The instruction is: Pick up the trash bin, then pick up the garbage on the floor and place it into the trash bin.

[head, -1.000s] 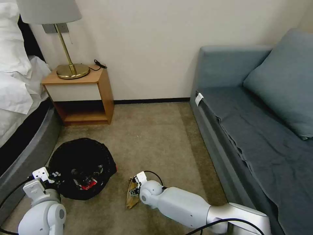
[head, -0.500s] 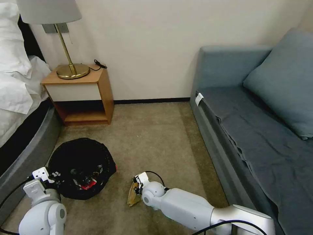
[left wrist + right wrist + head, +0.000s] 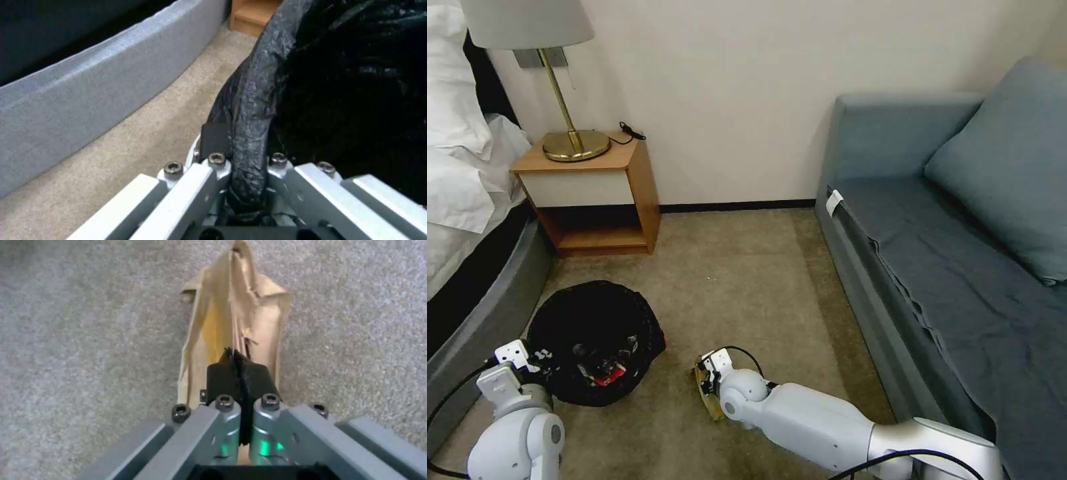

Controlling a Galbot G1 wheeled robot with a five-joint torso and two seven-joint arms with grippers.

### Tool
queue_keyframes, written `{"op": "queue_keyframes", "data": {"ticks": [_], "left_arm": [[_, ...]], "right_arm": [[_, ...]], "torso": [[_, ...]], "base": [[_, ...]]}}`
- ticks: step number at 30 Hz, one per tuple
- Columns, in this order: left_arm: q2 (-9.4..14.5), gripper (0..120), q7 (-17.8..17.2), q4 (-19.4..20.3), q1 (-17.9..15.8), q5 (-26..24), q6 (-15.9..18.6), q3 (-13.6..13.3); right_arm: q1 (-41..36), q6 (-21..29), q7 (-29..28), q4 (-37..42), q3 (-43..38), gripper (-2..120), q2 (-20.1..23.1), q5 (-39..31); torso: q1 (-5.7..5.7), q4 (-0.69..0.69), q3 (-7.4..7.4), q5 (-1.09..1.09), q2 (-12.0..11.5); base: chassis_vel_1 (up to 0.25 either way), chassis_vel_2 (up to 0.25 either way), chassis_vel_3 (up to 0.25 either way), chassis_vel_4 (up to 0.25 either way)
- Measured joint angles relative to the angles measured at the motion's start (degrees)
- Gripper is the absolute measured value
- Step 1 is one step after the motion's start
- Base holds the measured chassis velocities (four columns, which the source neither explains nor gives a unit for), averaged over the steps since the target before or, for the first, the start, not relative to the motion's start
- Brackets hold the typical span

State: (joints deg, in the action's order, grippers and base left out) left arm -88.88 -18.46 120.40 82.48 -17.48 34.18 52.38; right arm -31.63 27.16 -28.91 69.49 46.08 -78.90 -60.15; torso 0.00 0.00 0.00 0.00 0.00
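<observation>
Change: my right gripper (image 3: pixel 238 370) has closed on the gold-brown wrapper (image 3: pixel 231 323).
Left gripper (image 3: pixel 242 156): clamped on the trash bin (image 3: pixel 594 340) rim.
Right gripper: pinched on the wrapper.
Count: one bin, one wrapper.

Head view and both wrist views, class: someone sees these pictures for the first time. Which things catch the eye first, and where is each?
Low on the carpet, the right hand is shut on a long gold-brown crumpled wrapper in front of the blue-grey sofa. Beside the bed's grey base, the left hand is clamped on the rim of the round trash bin lined with a crinkled black plastic bag, with red-and-white litter inside.
</observation>
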Motion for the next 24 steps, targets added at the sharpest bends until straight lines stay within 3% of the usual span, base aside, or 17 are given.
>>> {"op": "queue_keyframes", "data": {"ticks": [12, 24], "left_arm": [[0.22, 2, -0.01, -0.31, -0.18, -0.19, 0.00, 0.00], [0.61, 2, 0.01, -1.61, -0.66, -0.41, 0.09, -0.35]], "right_arm": [[0.39, -0.77, 0.08, 3.75, -0.86, 0, 1.76, 0.69], [1.22, -0.56, -1.73, 16.36, -8.46, 0, 9.15, -1.69]], "torso": [[0.00, 0.00, 0.00, 0.00, 0.00], [0.00, -0.01, 0.00, 0.01, 0.00]], "base": [[0.000, 0.000, 0.000, 0.000], [0.000, 0.000, 0.000, 0.000]]}}
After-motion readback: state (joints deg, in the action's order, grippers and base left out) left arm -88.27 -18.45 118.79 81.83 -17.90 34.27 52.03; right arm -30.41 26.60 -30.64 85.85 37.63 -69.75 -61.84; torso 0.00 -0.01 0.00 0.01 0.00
